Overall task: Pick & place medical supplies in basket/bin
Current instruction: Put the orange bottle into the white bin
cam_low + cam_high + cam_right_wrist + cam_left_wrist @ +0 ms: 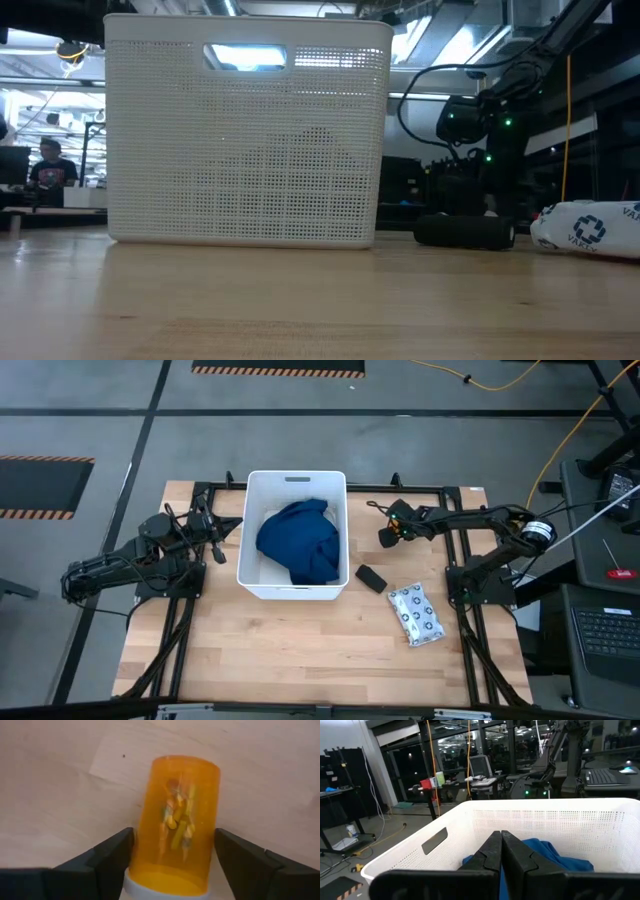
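Observation:
The white tub (pixel 243 550) stands mid-table with the dark blue cloth (pixel 300 540) bunched inside it. My right gripper (pixel 385 532) is right of the tub near the far edge, closing on the small orange bottle (pixel 175 825). The black oblong (pixel 371 578) lies flat on the wood by the tub's near right corner. Beside it, toward the right edge, lies the white dotted packet (pixel 415 613). My left gripper (pixel 218 525) waits shut at the tub's left wall, and its wrist view looks over the rim (pixel 520 805) onto the cloth (pixel 550 852). My right gripper (pixel 174 865) has the orange bottle between its two open fingers, at the bottle's sides just above the white cap (pixel 165 891). The fingers (pixel 112 857) straddle the bottle, pointing down at the table, cap end toward the wrist. The gripper (pixel 462 120) hangs just above the wood.
Black frame rails (pixel 455 560) run along both sides of the wooden table under the arms. Bare wood stretches in front of the tub toward the near edge. In the low view the tub's perforated wall (pixel 245 150) stands left of the oblong (pixel 465 232) and packet (pixel 590 228). A person sits far behind.

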{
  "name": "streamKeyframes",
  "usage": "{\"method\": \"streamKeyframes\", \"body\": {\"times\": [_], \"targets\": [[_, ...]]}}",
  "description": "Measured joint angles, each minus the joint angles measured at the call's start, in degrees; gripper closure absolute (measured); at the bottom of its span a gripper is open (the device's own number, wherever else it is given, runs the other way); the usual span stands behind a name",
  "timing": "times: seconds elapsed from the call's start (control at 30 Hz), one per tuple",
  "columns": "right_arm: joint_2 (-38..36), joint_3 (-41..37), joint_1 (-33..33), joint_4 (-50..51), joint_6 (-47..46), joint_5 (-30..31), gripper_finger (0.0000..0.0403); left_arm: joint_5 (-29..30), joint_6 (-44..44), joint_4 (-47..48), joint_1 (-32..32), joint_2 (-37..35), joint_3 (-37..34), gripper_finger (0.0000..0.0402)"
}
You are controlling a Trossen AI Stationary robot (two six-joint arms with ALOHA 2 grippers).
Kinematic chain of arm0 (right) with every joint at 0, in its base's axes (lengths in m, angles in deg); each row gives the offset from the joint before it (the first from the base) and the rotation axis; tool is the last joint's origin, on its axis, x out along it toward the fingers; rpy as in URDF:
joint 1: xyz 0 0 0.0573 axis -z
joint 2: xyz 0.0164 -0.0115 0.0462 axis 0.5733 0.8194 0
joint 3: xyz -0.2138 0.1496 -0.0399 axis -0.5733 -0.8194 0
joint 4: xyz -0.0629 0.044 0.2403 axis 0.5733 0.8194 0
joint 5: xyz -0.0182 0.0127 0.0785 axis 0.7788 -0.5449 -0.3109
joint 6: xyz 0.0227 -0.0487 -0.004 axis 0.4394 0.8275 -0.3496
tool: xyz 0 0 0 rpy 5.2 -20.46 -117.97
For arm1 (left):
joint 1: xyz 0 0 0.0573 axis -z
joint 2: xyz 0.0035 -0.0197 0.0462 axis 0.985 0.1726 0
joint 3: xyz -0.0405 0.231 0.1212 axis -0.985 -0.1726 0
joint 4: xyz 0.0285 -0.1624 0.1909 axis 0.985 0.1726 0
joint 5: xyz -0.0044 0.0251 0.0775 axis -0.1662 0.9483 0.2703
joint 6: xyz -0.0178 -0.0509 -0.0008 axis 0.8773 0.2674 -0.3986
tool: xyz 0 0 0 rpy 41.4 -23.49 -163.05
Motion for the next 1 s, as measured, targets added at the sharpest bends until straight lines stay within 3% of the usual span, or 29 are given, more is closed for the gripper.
{"method": "streamKeyframes", "body": {"times": [0.37,0.53,1.0], "targets": [[0.10,0.48,-0.58,-0.81,3.24,-0.39,0.0224,0.00,0.00,0.00,0.01,0.00,0.00,0.0395],[-1.12,2.35,-1.43,-0.04,4.54,-0.16,0.0226,0.00,0.02,0.02,0.02,0.00,0.00,0.0395],[-6.89,13.68,-4.52,15.26,7.38,-0.36,0.0227,0.22,0.00,0.00,0.01,0.00,0.00,0.0396]]}}
